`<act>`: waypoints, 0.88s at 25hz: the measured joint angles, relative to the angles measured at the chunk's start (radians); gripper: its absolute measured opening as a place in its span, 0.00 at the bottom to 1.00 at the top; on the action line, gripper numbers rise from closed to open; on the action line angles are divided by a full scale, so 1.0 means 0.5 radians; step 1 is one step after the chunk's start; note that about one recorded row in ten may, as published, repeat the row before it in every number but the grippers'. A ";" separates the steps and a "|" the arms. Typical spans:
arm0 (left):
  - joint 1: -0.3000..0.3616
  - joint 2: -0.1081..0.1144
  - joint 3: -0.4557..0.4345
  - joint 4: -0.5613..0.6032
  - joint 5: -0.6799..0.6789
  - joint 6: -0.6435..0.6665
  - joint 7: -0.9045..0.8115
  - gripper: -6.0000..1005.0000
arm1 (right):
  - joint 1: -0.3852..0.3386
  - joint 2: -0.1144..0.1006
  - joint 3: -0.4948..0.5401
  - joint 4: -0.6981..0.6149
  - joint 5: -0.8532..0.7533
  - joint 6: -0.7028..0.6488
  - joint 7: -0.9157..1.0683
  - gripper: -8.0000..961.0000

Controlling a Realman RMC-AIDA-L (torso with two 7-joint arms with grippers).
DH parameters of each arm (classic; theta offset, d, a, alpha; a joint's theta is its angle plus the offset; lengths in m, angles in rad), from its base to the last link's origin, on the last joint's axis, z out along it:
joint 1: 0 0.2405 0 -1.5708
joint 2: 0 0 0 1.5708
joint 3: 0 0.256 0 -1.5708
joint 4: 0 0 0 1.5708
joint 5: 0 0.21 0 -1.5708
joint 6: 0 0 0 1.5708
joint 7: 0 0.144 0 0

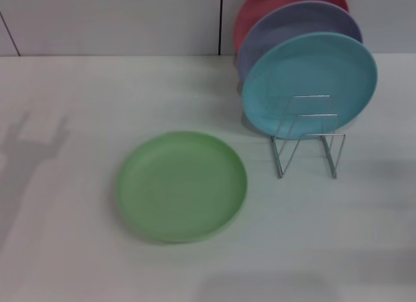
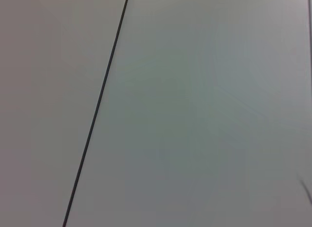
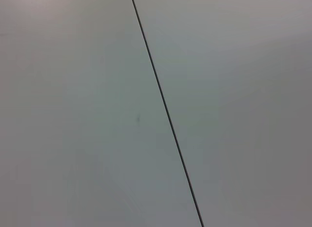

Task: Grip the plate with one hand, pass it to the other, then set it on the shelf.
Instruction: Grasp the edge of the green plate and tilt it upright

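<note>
The light green plate [image 1: 182, 185] lies flat on the white table [image 1: 78, 88], a little left of the middle. The chrome wire rack [image 1: 309, 136] stands to its right and behind it, with its front loops bare. Neither gripper shows in the head view; only an arm's shadow falls on the table at the far left. Both wrist views show a plain pale surface with one thin dark seam and none of the task's objects.
A turquoise plate [image 1: 311, 82], a lavender plate [image 1: 286, 29] and a red plate [image 1: 260, 10] stand upright in the rack, one behind the other. A white wall with dark seams rises behind the table.
</note>
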 joint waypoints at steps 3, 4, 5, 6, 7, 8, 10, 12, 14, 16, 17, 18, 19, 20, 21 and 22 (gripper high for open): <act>-0.013 -0.007 -0.011 0.060 -0.002 -0.002 -0.020 0.83 | 0.000 0.000 0.000 -0.002 0.001 0.000 0.000 0.68; -0.012 -0.012 -0.021 0.069 -0.003 -0.002 -0.027 0.83 | 0.000 -0.001 0.002 -0.003 0.001 0.000 0.000 0.68; -0.008 -0.018 -0.033 0.071 -0.004 -0.001 -0.031 0.83 | 0.000 -0.001 0.006 -0.002 0.002 0.000 -0.001 0.68; 0.000 -0.027 -0.052 0.072 -0.005 0.001 -0.034 0.83 | 0.000 0.000 0.010 -0.002 0.003 -0.001 -0.001 0.68; 0.007 -0.035 -0.066 0.073 -0.004 0.003 -0.034 0.83 | 0.000 0.000 0.013 -0.001 0.003 -0.001 -0.001 0.68; 0.013 -0.046 -0.085 0.073 -0.005 0.004 -0.034 0.83 | 0.000 0.001 0.013 0.000 0.004 -0.001 -0.001 0.68; 0.019 -0.056 -0.098 0.073 -0.005 0.005 -0.034 0.83 | 0.000 0.002 0.014 0.002 0.004 -0.002 -0.001 0.68; 0.021 -0.063 -0.099 0.082 -0.005 0.005 -0.034 0.83 | 0.001 0.002 0.014 0.003 0.004 -0.004 -0.001 0.68; 0.021 -0.066 -0.100 0.100 -0.005 0.003 -0.035 0.83 | 0.001 0.002 0.014 0.003 0.004 -0.008 -0.001 0.68; 0.021 -0.067 -0.101 0.114 -0.005 0.000 -0.043 0.83 | 0.001 0.002 0.014 0.003 0.004 -0.009 -0.001 0.68; 0.021 -0.067 -0.101 0.118 -0.005 -0.001 -0.051 0.83 | 0.000 0.002 0.014 0.003 0.004 -0.009 -0.001 0.68; 0.020 -0.066 -0.100 0.123 -0.005 -0.002 -0.067 0.83 | 0.000 0.002 0.014 0.003 0.004 -0.009 -0.001 0.68; 0.020 -0.064 -0.101 0.128 -0.005 -0.002 -0.085 0.83 | 0.000 0.002 0.014 0.003 0.004 -0.009 -0.001 0.68; 0.021 -0.060 -0.105 0.134 -0.006 -0.003 -0.106 0.83 | 0.000 0.002 0.014 0.003 0.004 -0.009 -0.001 0.68; 0.021 -0.056 -0.111 0.141 -0.006 -0.003 -0.124 0.83 | 0.004 0.002 0.015 0.003 0.004 -0.009 -0.001 0.68; 0.021 -0.055 -0.118 0.146 -0.006 -0.004 -0.140 0.83 | 0.007 0.002 0.014 0.003 0.004 -0.009 -0.001 0.68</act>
